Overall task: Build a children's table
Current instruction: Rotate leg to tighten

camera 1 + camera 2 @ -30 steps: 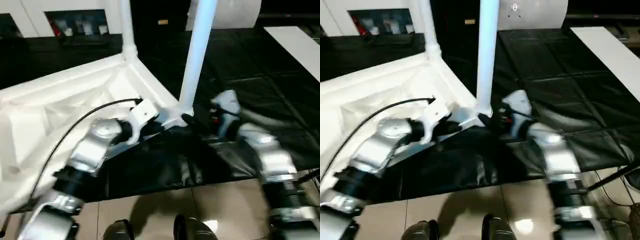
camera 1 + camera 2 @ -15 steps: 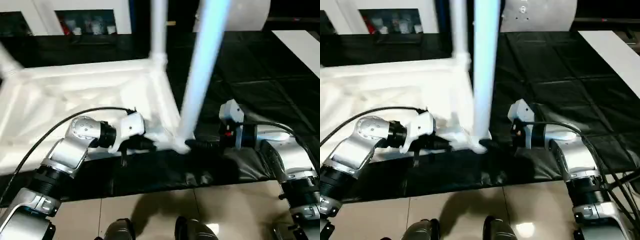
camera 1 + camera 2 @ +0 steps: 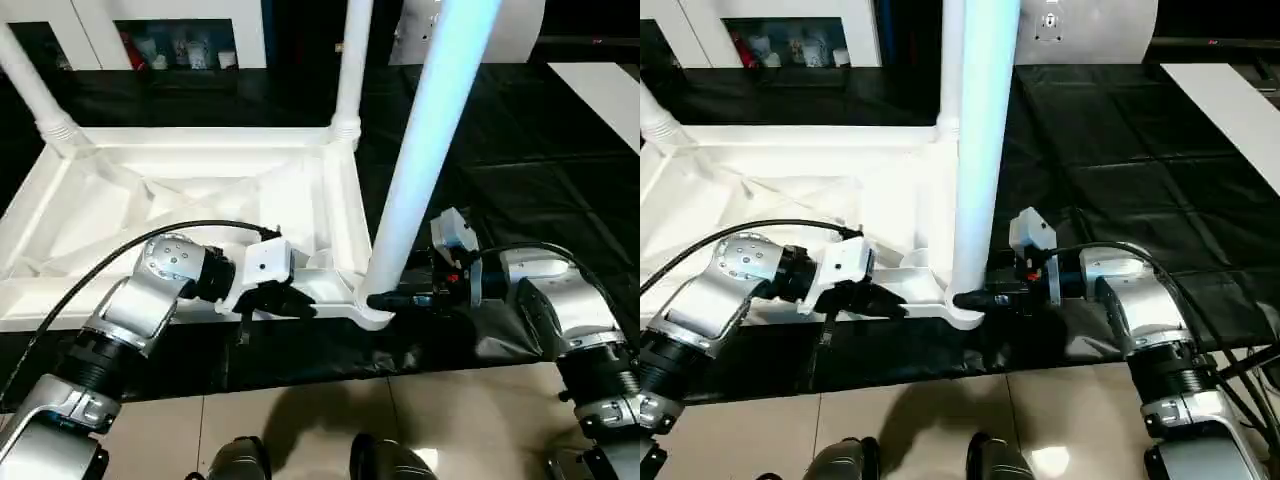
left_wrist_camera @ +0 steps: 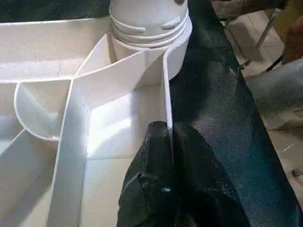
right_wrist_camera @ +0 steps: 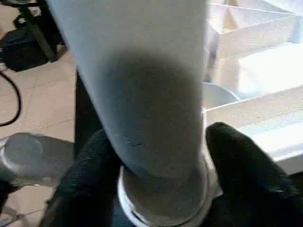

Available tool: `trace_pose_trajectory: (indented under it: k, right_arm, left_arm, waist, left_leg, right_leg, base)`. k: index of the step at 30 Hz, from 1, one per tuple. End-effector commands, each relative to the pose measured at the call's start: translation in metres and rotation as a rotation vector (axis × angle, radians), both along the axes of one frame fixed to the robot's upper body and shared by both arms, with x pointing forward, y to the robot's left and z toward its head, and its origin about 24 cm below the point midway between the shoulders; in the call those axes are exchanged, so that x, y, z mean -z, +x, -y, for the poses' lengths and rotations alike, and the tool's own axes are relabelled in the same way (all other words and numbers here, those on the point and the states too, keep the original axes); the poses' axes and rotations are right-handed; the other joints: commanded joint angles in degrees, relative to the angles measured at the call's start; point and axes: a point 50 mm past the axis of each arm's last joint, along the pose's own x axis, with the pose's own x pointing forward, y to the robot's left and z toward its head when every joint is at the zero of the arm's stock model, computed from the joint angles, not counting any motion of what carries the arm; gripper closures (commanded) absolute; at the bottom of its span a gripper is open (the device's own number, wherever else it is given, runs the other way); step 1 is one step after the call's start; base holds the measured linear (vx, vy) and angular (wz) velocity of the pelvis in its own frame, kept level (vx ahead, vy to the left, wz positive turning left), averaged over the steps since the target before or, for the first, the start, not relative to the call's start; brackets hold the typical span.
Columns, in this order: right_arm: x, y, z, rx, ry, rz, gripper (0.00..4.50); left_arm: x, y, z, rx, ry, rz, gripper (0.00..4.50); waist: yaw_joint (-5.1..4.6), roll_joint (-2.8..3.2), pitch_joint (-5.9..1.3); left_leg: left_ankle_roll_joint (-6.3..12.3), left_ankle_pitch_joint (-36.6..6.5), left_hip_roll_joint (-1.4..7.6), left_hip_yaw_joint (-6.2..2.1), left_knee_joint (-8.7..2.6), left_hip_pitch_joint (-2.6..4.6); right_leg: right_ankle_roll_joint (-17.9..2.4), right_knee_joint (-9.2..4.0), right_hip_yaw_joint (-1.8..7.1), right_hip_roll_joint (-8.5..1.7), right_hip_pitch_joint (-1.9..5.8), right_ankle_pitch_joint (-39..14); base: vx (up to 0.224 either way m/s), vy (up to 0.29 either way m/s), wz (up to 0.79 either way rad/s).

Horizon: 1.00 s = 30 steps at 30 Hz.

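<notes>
The children's table top [image 3: 190, 190] lies upside down on a black mat, ribbed underside up. White legs stand in its far left corner [image 3: 38, 95], far right corner [image 3: 347, 75] and near right corner [image 3: 425, 160]. My left gripper [image 3: 292, 298] is shut on the thin near rim of the top, just left of the near right socket. In the left wrist view its fingers [image 4: 154, 146] pinch that wall. My right gripper [image 3: 380, 298] reaches in from the right at the foot of the near right leg. In the right wrist view its fingers [image 5: 239, 165] press on both sides of that leg [image 5: 147, 94].
The black mat [image 3: 520, 150] covers the raised work surface under and to the right of the table. Beige tiles [image 3: 300, 430] and my feet [image 3: 240, 462] lie at the near edge. White shelving [image 3: 170, 35] stands behind, and a white panel [image 3: 600, 90] lies far right.
The top has been turned and pulled nearer, so more of it shows now. My right gripper has stayed at the base of the near right leg and moved nearer with it. The left gripper keeps its grip.
</notes>
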Motion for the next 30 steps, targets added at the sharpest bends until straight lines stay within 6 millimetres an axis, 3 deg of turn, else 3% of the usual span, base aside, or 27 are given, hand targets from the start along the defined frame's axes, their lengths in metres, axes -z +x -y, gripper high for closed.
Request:
trace_pose_trajectory:
  k: [1,8,15,21,23,24,25,27,28,30]
  right_arm:
    - [-0.005,0.002,0.001,-0.01,0.005,0.003,1.89]
    - [-0.003,-0.001,0.0,-0.033,0.012,-0.011,2.43]
    - [0.002,-0.008,-0.011,0.071,0.09,-0.045,2.48]
    - [0.022,-0.008,-0.042,0.312,0.085,-0.072,2.49]
    - [0.023,-0.008,-0.048,0.34,0.09,-0.069,2.49]
    - [0.025,-0.004,-0.062,0.446,0.098,-0.064,2.5]
    - [0.024,-0.001,-0.069,0.512,0.116,-0.075,2.51]
    - [0.023,0.007,-0.08,0.632,0.153,-0.105,2.52]
    - [0.023,0.011,-0.084,0.692,0.152,-0.109,2.52]
    - [0.022,0.015,-0.094,0.768,0.143,-0.093,2.52]
  left_arm:
    - [-0.006,-0.005,0.012,0.113,-0.005,0.017,4.5]
    - [-0.005,-0.004,0.009,0.109,-0.002,0.015,4.5]
    - [-0.006,0.002,0.014,-0.032,-0.057,0.022,4.5]
    - [-0.009,0.013,0.038,-0.246,-0.194,0.032,4.5]
    - [-0.008,0.014,0.041,-0.269,-0.193,0.041,4.5]
    - [-0.008,0.019,0.051,-0.348,-0.206,0.054,4.5]
    - [-0.009,0.022,0.056,-0.396,-0.217,0.061,4.5]
    - [-0.011,0.028,0.066,-0.478,-0.242,0.073,4.5]
    - [-0.012,0.032,0.072,-0.533,-0.25,0.085,4.5]
    - [-0.017,0.037,0.082,-0.629,-0.254,0.122,4.5]
  waist:
    - [-0.36,-0.29,-4.96]
    - [-0.37,-0.32,-5.07]
    - [-0.18,-0.33,-5.06]
    - [-0.95,-0.22,-4.9]
    - [-1.79,-0.34,-4.84]
    - [-2.03,-0.27,-4.84]
    - [-2.18,-0.23,-4.73]
    - [-2.51,-0.31,-4.96]
    - [-2.93,-0.08,-5.0]
    - [-3.01,-0.12,-5.07]
  left_leg:
    - [5.62,-9.66,2.32,-0.4,-3.67,1.13]
    - [5.58,-9.05,2.31,-0.42,-3.65,1.1]
    - [5.15,-9.35,2.24,-0.46,-3.68,1.1]
    - [3.01,-12.03,1.77,-0.75,-3.78,1.22]
    - [2.73,-12.38,1.65,-0.9,-3.82,0.91]
    - [2.74,-12.35,1.61,-0.83,-3.78,0.92]
    - [2.67,-12.57,1.57,-0.8,-3.78,1.03]
    - [2.34,-12.28,1.32,-0.82,-3.66,1.03]
    - [2.18,-12.47,1.37,-0.83,-3.59,1.26]
    - [2.51,-12.5,1.34,-0.91,-3.62,1.12]
  right_leg:
    - [-10.7,-3.78,2.85,-4.36,3.8,-21.03]
    - [-10.59,-3.66,2.85,-4.3,3.85,-20.59]
    - [-10.0,-3.87,2.79,-4.28,3.83,-21.98]
    - [-7.22,-4.91,2.45,-4.43,3.68,-29.25]
    - [-6.16,-5.04,2.38,-4.36,3.74,-30.09]
    - [-5.76,-5.15,2.46,-4.32,3.64,-30.28]
    - [-5.8,-5.26,2.46,-4.23,3.35,-30.65]
    - [-5.66,-5.31,2.32,-4.24,3.49,-31.16]
    - [-5.68,-5.42,2.31,-4.1,3.12,-31.01]
    - [-5.63,-5.32,2.27,-4.14,3.36,-30.1]
  base:
    - [0.0,0.0,0.0]
    - [0.0,0.0,0.0]
    - [0.0,0.0,0.0]
    - [0.0,0.0,0.0]
    - [0.0,0.0,0.0]
    - [0.0,0.0,0.0]
    - [0.0,0.0,0.0]
    - [0.0,0.0,0.0]
    - [0.0,0.0,0.0]
    - [0.0,0.0,0.0]
